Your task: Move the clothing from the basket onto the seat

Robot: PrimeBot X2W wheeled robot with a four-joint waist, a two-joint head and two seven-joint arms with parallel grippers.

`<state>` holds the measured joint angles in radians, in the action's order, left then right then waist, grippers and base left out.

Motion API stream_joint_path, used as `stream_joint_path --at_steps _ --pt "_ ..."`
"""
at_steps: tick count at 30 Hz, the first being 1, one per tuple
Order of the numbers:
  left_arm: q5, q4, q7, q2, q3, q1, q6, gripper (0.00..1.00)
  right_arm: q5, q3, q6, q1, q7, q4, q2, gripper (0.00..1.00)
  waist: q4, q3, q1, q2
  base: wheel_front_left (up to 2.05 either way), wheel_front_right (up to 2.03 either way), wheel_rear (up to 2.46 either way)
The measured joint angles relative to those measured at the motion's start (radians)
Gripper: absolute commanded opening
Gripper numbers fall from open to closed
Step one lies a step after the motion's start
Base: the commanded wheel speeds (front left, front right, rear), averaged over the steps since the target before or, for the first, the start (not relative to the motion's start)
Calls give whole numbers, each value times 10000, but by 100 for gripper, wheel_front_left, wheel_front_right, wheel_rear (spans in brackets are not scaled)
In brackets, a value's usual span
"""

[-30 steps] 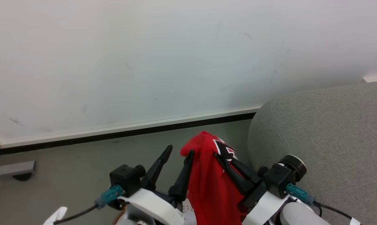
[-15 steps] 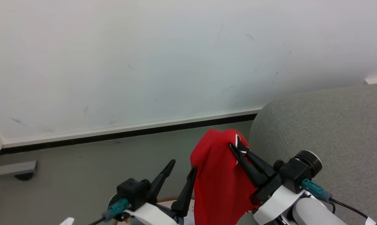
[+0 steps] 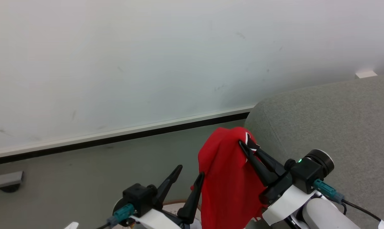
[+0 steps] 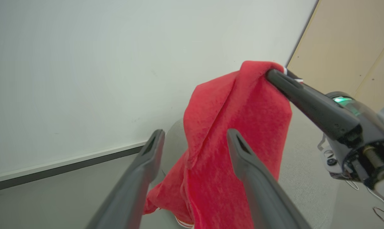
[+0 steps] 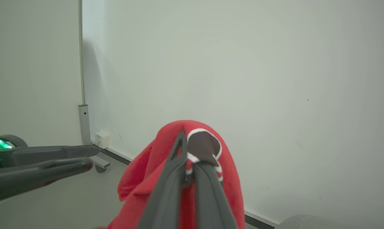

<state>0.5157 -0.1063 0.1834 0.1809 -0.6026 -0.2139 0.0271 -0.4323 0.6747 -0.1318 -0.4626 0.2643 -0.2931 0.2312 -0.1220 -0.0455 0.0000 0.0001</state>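
The red clothing hangs in the air from my right gripper, which is shut on its top fold beside a navy-and-white print. It dangles just left of the grey seat, whose rounded end is close behind. My left gripper stands open to the left of the cloth, empty. In the left wrist view my own gripper frames the clothing, with the right gripper pinching its peak. In the right wrist view the right gripper clamps the clothing. A sliver of the basket's tan rim peeks out below.
A white wall with a black baseboard runs behind, over grey floor. A grey metal foot sits at the far left. A beige panel stands beyond the seat in the left wrist view.
My right gripper has carried the clothing to the right, closer to the seat. The head view has shifted a little. The left gripper stays open.
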Motion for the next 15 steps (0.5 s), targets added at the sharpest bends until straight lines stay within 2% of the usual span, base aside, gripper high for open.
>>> stream_joint_path --at_steps 15 --pt "-67 2 15 -52 -362 -28 -86 100 94 -487 0 125 0 228 508 0 -1668 128 0 0 0 0 0"
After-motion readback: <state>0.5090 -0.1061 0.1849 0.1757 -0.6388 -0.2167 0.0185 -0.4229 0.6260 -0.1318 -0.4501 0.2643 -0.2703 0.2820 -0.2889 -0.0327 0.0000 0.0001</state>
